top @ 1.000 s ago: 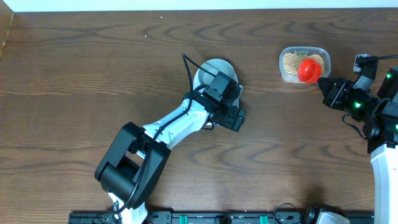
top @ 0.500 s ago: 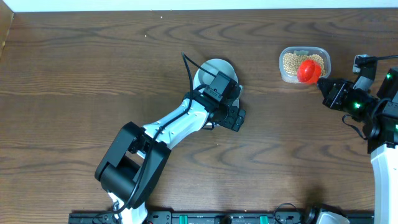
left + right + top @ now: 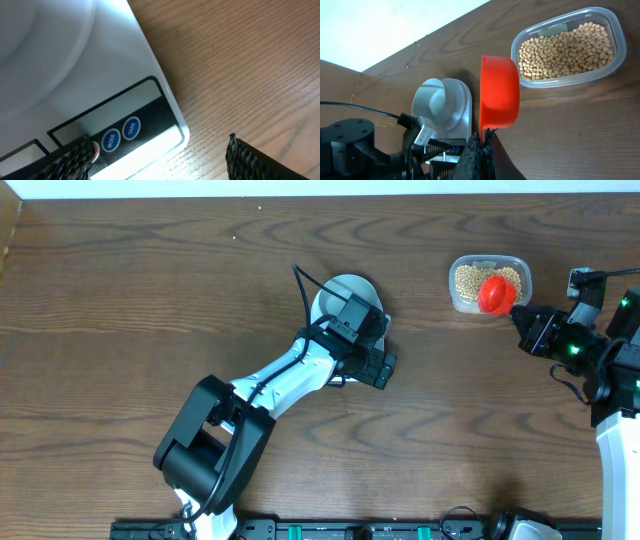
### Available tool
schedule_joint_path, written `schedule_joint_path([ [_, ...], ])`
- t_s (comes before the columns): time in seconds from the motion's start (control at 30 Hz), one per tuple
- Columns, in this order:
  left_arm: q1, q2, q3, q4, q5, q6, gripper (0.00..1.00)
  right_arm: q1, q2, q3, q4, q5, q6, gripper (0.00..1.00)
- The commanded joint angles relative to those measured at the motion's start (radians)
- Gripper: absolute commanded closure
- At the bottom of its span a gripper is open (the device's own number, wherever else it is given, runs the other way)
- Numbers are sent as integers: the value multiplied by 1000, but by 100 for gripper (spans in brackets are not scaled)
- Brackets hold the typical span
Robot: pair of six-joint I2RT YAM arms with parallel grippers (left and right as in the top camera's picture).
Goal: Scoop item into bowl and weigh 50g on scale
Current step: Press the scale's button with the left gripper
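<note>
Soybeans (image 3: 565,50): lying in clear tub (image 3: 456,292), 2 o'clock on table (image 3: 120,330).
Right gripper (image 3: 481,150): clamping red scoop (image 3: 499,92), holding it over the tub.
Left gripper (image 3: 160,157): hovering, jaws wide apart, over scale (image 3: 135,75).
Bowl (image 3: 335,288): sitting on scale, 9 o'clock from tub.

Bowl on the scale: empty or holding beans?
Empty, as far as visible: the right wrist view shows the bowl with a bare pale inside, while the beans sit in the tub.
</note>
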Motion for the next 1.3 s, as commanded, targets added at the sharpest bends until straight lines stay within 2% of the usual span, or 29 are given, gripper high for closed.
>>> schedule_joint_path([
  [0.0, -3, -51, -7, -28, 35, 3, 13, -6, -1, 12, -1, 0, -22, 99],
  [0.37, -2, -331, -7, -119, 11, 6, 10, -6, -1, 12, 0, 30, -51, 99],
  [0.47, -2, -336, -7, -169, -67, 10, 10, -6, -1, 12, 0, 32, -66, 99],
  [0.63, -1, -335, -7, -214, -140, 112, 10, -6, -1, 12, 7, 34, -66, 99],
  [0.87, 0, -335, -7, -220, -143, 291, 10, -6, -1, 12, 7, 43, -66, 99],
  [1.0, 2, -335, -7, -238, -181, 299, 1, -6, -1, 12, 6, 53, -66, 99],
  [1.27, 3, -335, -7, -274, -325, 299, 2, -6, -1, 12, 6, 56, -66, 99],
])
